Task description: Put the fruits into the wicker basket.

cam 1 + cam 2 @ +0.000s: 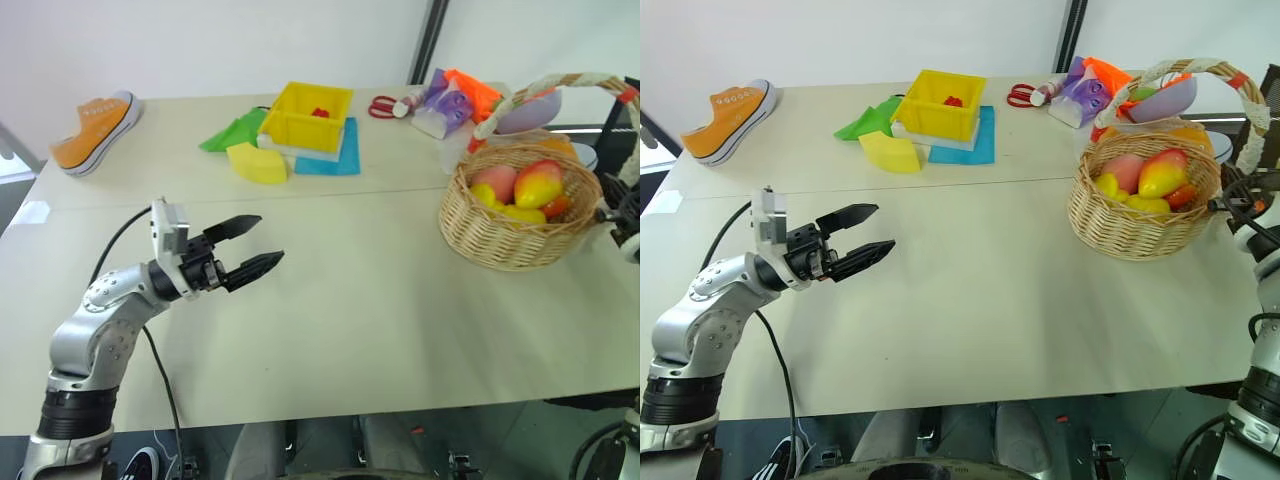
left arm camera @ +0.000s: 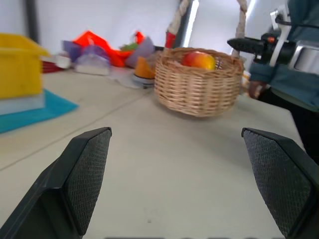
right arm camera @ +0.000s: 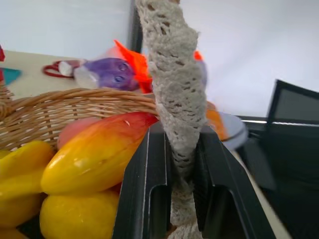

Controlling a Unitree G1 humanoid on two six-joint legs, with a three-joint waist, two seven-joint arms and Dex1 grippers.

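The left gripper (image 1: 258,246) hangs above the near left part of the table (image 1: 380,310), its two black fingers (image 2: 82,174) spread wide with nothing between them, pointing across the tabletop toward the basket (image 1: 520,210). Far behind it and off to its left, an orange sneaker (image 1: 95,130) lies near the back edge. Straight beyond the gripper, well apart from it, a yellow wedge-shaped block (image 1: 257,163) sits beside a green sheet (image 1: 235,130), and just past those a yellow plastic box (image 1: 305,115) rests on a white layer over a blue sheet (image 1: 335,158), with something small and red inside the box. Farther right along the back edge are red scissors (image 1: 382,106) and a heap of purple and orange toys (image 1: 455,100). The wicker basket stands on the right side of the table, well away from the left gripper, and holds the fruits: a pink peach (image 1: 493,183), a red-yellow mango (image 1: 538,183), yellow fruits (image 1: 505,205) low in front, and a bit of red fruit (image 1: 556,207). At the basket's right side, the right gripper (image 3: 173,199) is clamped on the white-wrapped handle (image 3: 174,99), the lacy wrap pinched between its two black fingers, with the mango just beside them inside the rim.
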